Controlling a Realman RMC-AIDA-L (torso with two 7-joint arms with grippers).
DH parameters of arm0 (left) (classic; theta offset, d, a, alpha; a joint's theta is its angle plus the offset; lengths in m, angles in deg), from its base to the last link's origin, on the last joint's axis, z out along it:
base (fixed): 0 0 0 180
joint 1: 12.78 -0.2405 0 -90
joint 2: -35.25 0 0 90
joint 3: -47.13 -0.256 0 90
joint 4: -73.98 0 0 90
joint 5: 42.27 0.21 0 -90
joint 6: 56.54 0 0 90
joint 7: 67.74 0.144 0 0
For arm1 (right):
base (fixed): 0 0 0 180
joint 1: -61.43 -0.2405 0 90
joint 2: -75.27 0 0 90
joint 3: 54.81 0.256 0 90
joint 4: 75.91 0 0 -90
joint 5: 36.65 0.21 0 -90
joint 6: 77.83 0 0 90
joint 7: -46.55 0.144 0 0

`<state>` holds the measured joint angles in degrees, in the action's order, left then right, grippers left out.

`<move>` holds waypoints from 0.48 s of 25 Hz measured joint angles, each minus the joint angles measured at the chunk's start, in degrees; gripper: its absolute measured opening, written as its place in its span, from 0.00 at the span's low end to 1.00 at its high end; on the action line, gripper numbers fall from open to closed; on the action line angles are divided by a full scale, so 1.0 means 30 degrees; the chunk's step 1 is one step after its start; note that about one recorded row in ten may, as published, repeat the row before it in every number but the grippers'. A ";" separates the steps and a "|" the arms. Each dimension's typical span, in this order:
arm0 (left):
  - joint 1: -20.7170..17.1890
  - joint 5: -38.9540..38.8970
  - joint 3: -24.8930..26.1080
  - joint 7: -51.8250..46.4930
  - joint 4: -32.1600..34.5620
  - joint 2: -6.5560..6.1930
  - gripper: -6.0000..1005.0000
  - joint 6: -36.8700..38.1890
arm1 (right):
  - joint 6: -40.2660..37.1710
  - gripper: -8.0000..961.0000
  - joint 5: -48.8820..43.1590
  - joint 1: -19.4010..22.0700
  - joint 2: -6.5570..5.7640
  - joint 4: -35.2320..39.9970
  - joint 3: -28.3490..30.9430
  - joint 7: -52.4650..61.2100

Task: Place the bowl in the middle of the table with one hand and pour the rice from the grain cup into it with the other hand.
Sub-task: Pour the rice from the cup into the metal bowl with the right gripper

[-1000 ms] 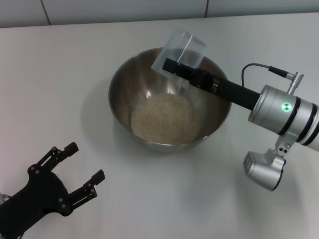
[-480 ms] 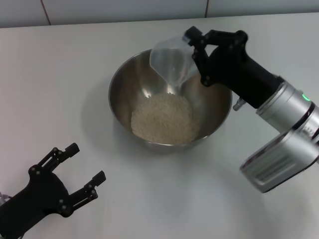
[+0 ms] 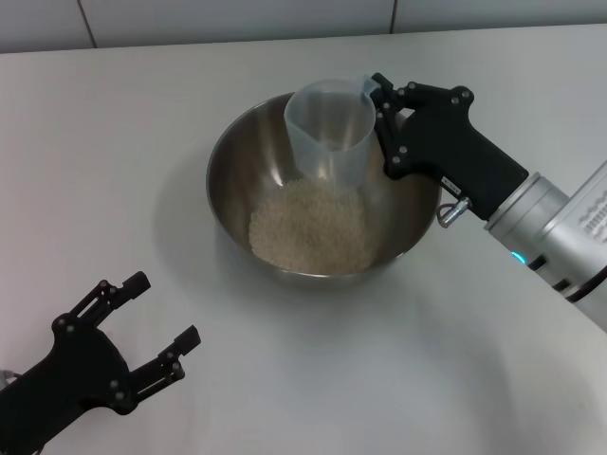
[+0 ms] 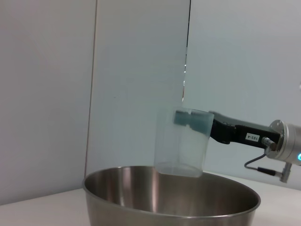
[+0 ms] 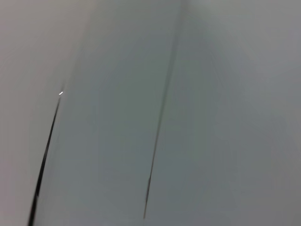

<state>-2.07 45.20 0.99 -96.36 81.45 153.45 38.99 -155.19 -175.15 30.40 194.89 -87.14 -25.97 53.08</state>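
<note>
The steel bowl stands on the white table near its middle, with a heap of off-white rice lying in its bottom. Above the bowl's far side my right gripper is shut on the clear grain cup, which is upright and looks empty. From the left wrist view the cup hangs just over the bowl's rim, held by the right gripper's fingers. My left gripper rests open near the table's front left, well apart from the bowl.
A tiled wall runs behind the table's far edge. The right wrist view shows only that grey wall with dark seams.
The right wrist has rotated back, turning the grain cup from tipped mouth-down over the bowl to upright. The rice heap, the bowl and the left gripper have stayed put.
</note>
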 joint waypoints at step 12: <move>0.0004 0.0028 0.0001 0.0010 0.0001 0.0006 0.86 0.0091 | 0.0106 0.02 0.0000 0.0325 0.0001 -0.0018 0.0185 0.2471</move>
<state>-2.06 45.28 0.99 -96.33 81.45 153.47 39.27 -154.87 -175.15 31.37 194.89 -87.19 -25.41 60.49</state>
